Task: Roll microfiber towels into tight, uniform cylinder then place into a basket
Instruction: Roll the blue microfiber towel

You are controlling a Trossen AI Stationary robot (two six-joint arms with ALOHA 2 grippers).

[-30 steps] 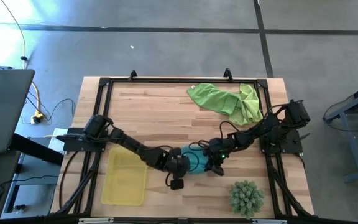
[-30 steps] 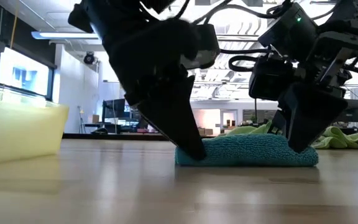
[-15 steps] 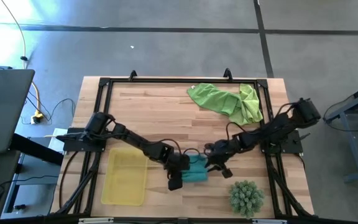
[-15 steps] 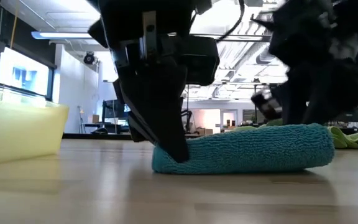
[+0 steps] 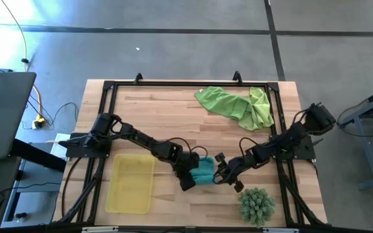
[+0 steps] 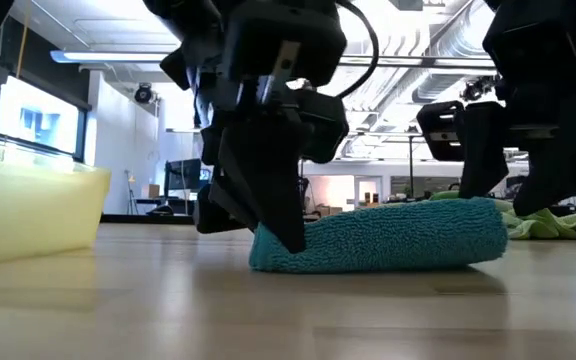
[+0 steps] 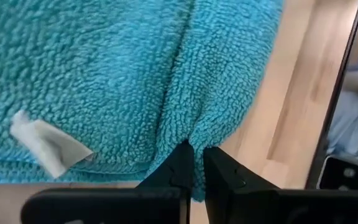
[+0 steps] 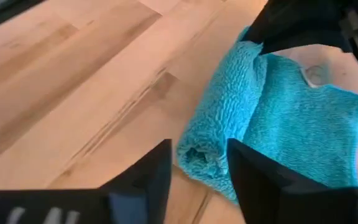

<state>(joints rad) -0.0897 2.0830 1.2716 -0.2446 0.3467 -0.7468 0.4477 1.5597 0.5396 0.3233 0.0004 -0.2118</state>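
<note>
1. Small teal-blue microfiber towel (image 5: 204, 172), half rolled, lies near the table's 6 o'clock edge; its white tag (image 7: 47, 147) shows no readable writing.
2. Left gripper (image 7: 196, 163) pinches the towel's fold.
3. Right gripper (image 8: 197, 163), fingers spread, straddles the roll's end at 3 o'clock.
4. Translucent yellow plastic basket (image 5: 131, 184) sits at 9 o'clock of the towel.

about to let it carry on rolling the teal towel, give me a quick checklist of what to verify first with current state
1. Left gripper pinching the teal towel: ok, fingers shut on a fold at its edge.
2. Right gripper free of the towel: ok, fingers open, the rolled end lies between them, not gripped.
3. Roll tight and uniform: not ok, only one side is rolled, the rest lies flat.
4. Basket ready to receive: ok, on the table beside the left arm, nothing in it.
5. Green towels out of the way: ok, bunched at the far edge.
6. Spiky plant clear of the right arm: cannot tell, it sits close.
</note>
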